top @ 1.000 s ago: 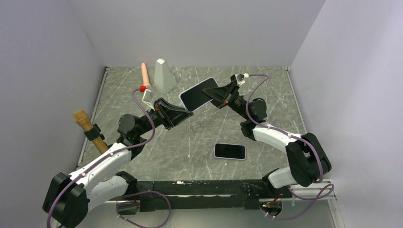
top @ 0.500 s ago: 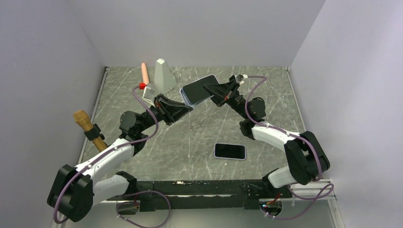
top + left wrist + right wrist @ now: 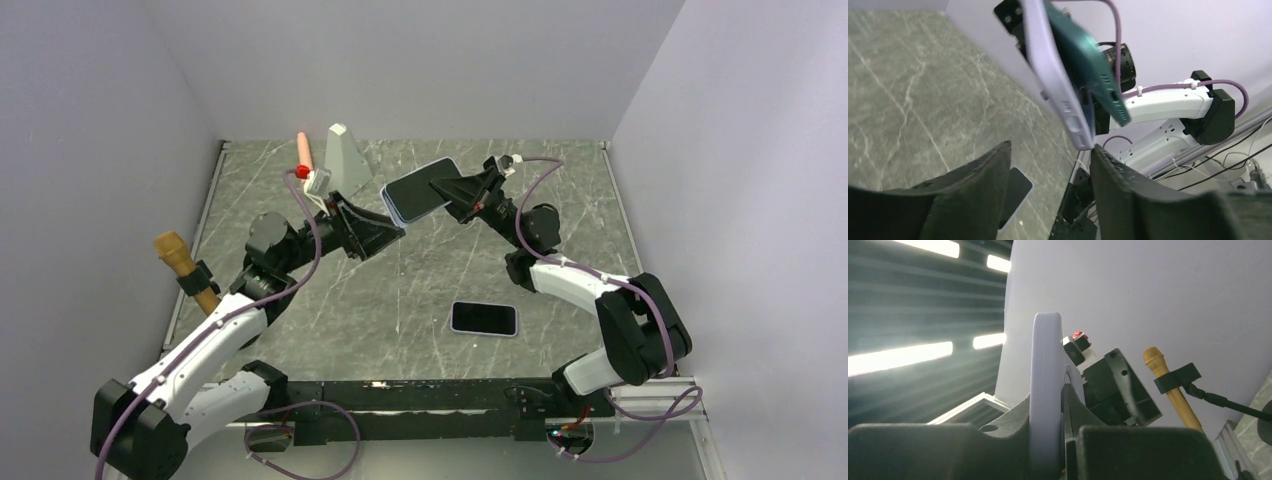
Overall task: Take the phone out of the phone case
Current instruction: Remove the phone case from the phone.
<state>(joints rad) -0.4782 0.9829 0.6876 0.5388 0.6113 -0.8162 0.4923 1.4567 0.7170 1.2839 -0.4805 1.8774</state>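
Right gripper [image 3: 440, 186] has its jaws clamped on the phone case [image 3: 1045, 65], held in the air above the far middle of the worktop [image 3: 420, 280]. The right wrist view shows the lavender case edge-on, pinched between both fingers. Phone [image 3: 410, 195] sits partly out of the case, dark screen up toward the top camera, lavender rim showing along its near-left edge. Left gripper [image 3: 1050, 147] has its jaws spread wide, gripping nothing. The case's lower corner, side buttons toward the left wrist camera, hangs just above the gap, close to the finger on the right of that view; contact there can't be told. That view also shows a teal slab with a row of small holes just behind the case; it is the phone. From the top camera, the left fingertips are just beside the case's near-left corner. Second phone [image 3: 484, 319] lies flat, screen up, on the near part of the worktop, well apart from both grippers. Grey wedge [image 3: 343, 160] and pink rod [image 3: 305, 152] sit at the far left of the worktop, beyond the left gripper. Wooden-handled tool [image 3: 185, 268] sits in a black clamp at the left edge.
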